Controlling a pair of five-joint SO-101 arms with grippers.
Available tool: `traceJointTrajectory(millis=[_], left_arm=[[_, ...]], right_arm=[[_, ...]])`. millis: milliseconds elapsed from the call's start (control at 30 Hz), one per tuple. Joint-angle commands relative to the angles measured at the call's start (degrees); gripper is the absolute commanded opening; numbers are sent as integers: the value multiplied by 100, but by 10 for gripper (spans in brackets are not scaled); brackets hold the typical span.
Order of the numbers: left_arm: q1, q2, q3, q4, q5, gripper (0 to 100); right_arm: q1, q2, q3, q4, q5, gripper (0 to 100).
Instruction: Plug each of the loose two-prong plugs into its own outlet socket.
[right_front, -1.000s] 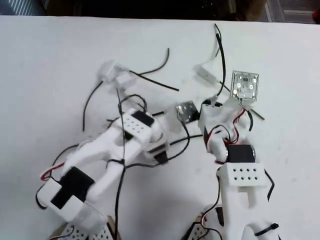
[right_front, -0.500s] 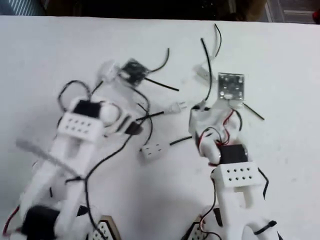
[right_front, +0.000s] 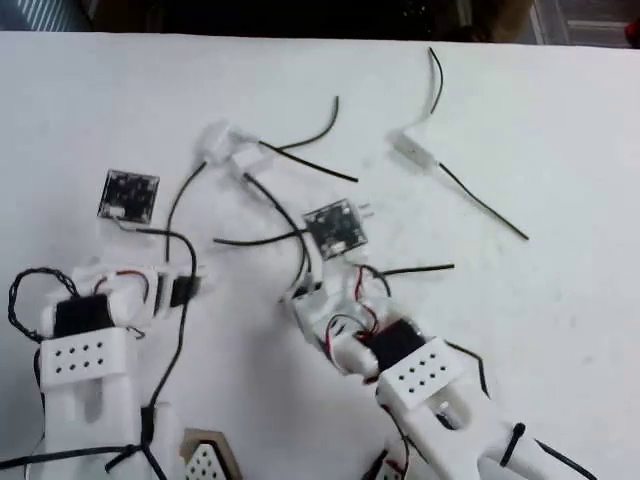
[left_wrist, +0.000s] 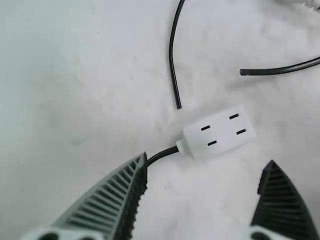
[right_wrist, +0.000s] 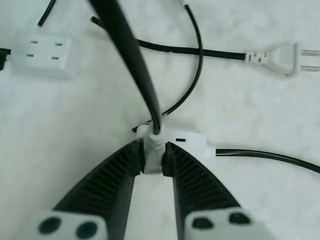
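pressing the white plug (right_wrist: 152, 145) home is the step in hand, by my reading. it stands upright on the white outlet block (right_wrist: 192, 142), its black cord (right_wrist: 125, 50) rises toward the wrist camera, and one slot of the block shows bare just beside it. whether the prongs are seated or only resting on the face is hidden by the plug body.

your right gripper (right_wrist: 154, 152) is clamped on that plug, one finger on either side. push straight down along the prongs with no twist, because the block lies loose on the table (right_front: 560, 100) and would likely skid or tip under a slanted push. grip the body, not the cord, and let go only once the plug sits flush.

a second two-prong plug (right_wrist: 280, 57) lies flat near the block, prongs pointing away from it, not plugged in. your left gripper (left_wrist: 206, 162) hangs with its fingers spread wide and nothing between them. it is above a two-outlet block (left_wrist: 218, 132) whose four slots face up, all free. you could use that gripper to pin a block down while the right one presses.
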Motion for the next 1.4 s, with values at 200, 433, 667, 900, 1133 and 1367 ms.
traceJointTrajectory(millis=[200,433,667,900,1133,1367], left_arm=[[-66,-136,738,-633,0,347],[-66,-136,782,-615,-246,345],[-66,-136,791,-598,-246,344],[-66,-136,809,-607,-246,344],[-40,-163,888,-624,-273,344],[-40,-163,897,-633,-281,345]], right_arm=[[-180,-66,325,-796,18,17],[-180,-66,492,-1174,18,17],[-145,-57,492,-1165,18,17],[-92,488,475,-1446,97,17],[66,866,448,-1692,343,17],[-119,919,457,-1358,598,16]])
